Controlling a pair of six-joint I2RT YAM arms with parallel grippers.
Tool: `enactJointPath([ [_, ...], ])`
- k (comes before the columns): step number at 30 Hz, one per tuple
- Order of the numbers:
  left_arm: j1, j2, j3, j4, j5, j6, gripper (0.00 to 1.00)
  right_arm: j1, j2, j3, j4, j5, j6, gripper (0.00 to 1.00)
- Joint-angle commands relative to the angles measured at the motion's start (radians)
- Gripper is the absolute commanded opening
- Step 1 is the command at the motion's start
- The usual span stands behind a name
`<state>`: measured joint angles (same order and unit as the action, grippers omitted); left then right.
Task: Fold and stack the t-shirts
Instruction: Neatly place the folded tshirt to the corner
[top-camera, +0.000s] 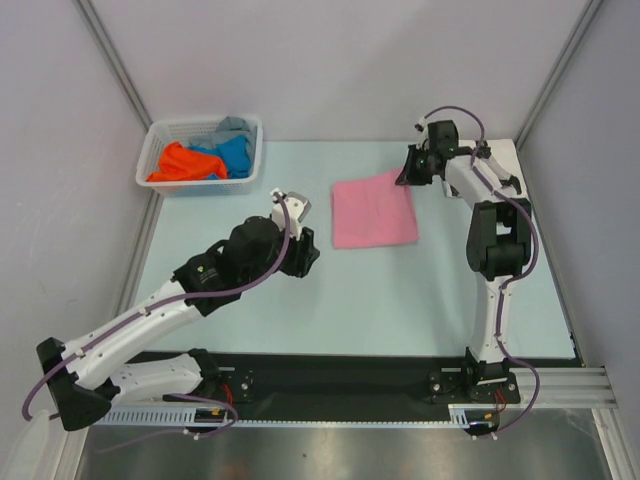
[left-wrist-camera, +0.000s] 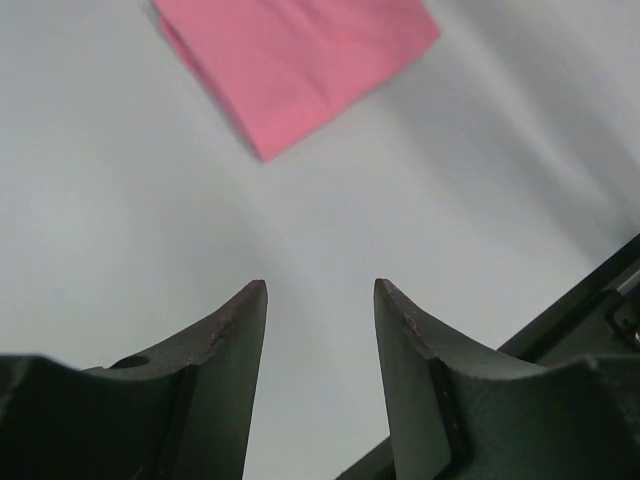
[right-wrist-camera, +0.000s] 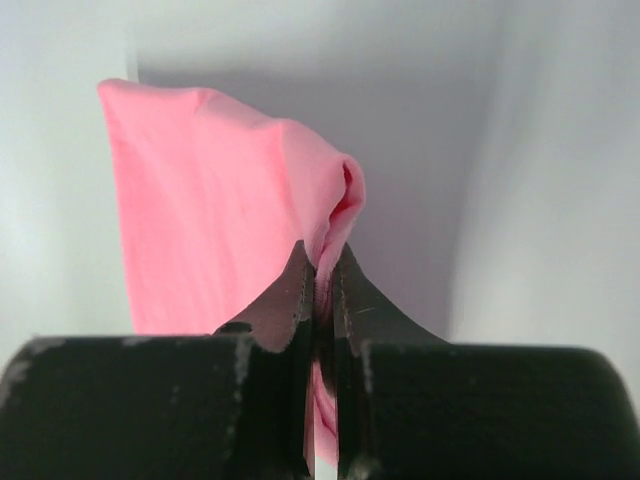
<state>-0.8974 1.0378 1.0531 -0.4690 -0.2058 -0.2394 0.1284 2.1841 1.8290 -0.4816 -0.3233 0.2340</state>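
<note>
Basket (top-camera: 200, 121): upper left of the top view. It holds an orange shirt (top-camera: 180, 163), a blue shirt (top-camera: 232, 155) and a grey shirt (top-camera: 232, 127), all bunched up and unfolded.
Left end effector (left-wrist-camera: 320, 290): left of centre, over bare tabletop (top-camera: 380, 300). Its fingers are apart and hold nothing. It sits near the pink shirt's left edge without touching it.
Pink shirt (top-camera: 373, 210): centre of the top view, lying on the tabletop as a flat, folded rectangle. Only its upper right corner is raised.
Right end effector (right-wrist-camera: 322, 255): upper right of the top view, clamped together on a pinch of the pink shirt's raised corner.
Step, as I judge it: picking up the pink shirt by that corner.
Doing it well: lift the shirt and carry it straight to the pile at the right so the layers underneath do not slide. The left end effector could take the left edge to support it. Let go only once the edges line up.
Risk: a high lift would likely open the fold.
</note>
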Motion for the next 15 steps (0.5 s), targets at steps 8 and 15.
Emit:
enactJointPath([
  [8, 0.095, -0.044, -0.105, -0.028, 0.086, 0.023, 0.52, -0.064, -0.008, 0.422, -0.267, 0.234, -0.327, 0.0],
  [15, 0.166, -0.062, -0.15, -0.065, 0.131, 0.047, 0.52, -0.076, 0.052, 0.624, -0.322, 0.268, -0.482, 0.0],
])
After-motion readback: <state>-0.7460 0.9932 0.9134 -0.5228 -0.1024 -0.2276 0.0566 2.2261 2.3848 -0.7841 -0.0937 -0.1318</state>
